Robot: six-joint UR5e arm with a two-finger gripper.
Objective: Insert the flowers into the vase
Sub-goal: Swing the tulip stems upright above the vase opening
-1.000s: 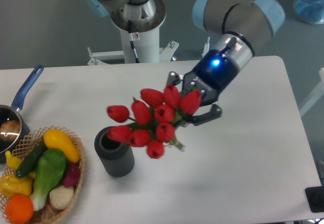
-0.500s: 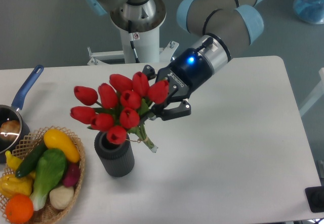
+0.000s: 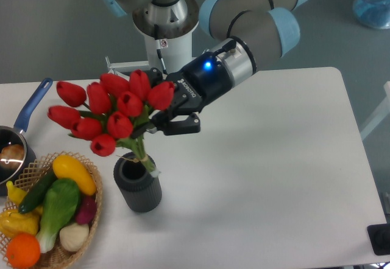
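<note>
The gripper (image 3: 159, 120) is clamped on the flowers (image 3: 106, 108) just below the heads, where the stems gather, and holds the bunch tilted with the red tulip buds fanned toward the upper left of the frame. The tied stem ends point down and sit at the right edge of the mouth of the vase (image 3: 138, 190), which stands upright on the bench (image 3: 274, 178) left of centre; whether they are inside it cannot be told. The bunch looks light and top-heavy, with bendy stems and soft buds, so the stem bundle is the sound place to hold. The small ribbed vase looks light enough to tip if the stems push sideways.
</note>
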